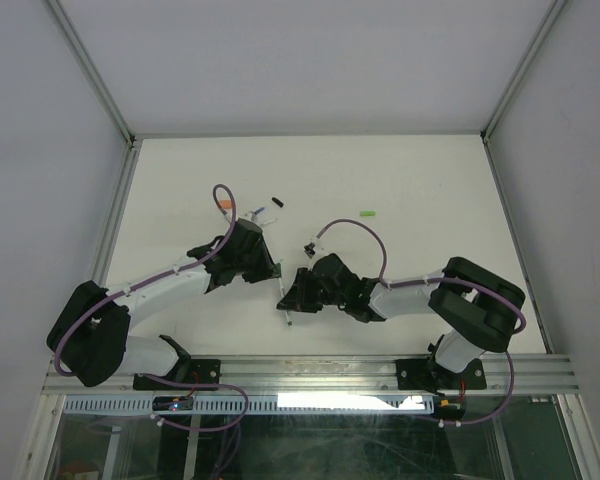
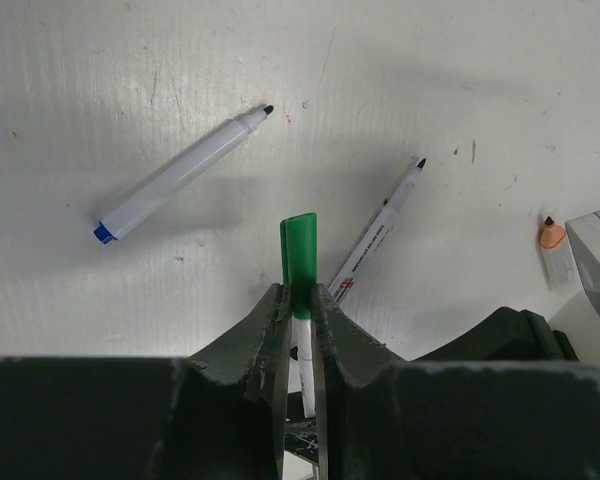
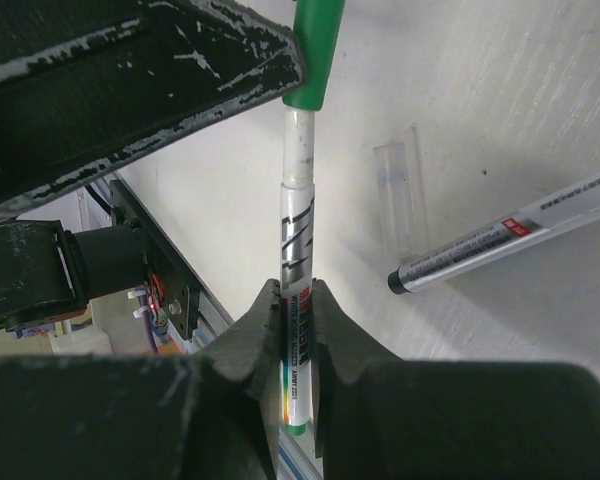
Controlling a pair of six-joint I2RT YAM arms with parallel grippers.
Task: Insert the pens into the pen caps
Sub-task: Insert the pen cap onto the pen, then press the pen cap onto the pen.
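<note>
left pincer (image 2: 298, 298) clamped on green cap (image 2: 299, 250), right pincer (image 3: 296, 305) clamped on white pen (image 3: 297, 215), barrel print unreadable

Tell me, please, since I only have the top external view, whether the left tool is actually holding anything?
Observer: Yes. The left wrist view shows the left tool shut on a green cap.
Operator: Thank you. And what about the other arm?
Observer: In the right wrist view, the right tool is shut on a white pen, gripping it near its rear end.
Operator: Do the two parts meet?
Observer: Yes. The right wrist view shows the front of the pen running into the open end of the cap, in line with it. I cannot tell how deep it sits.
</note>
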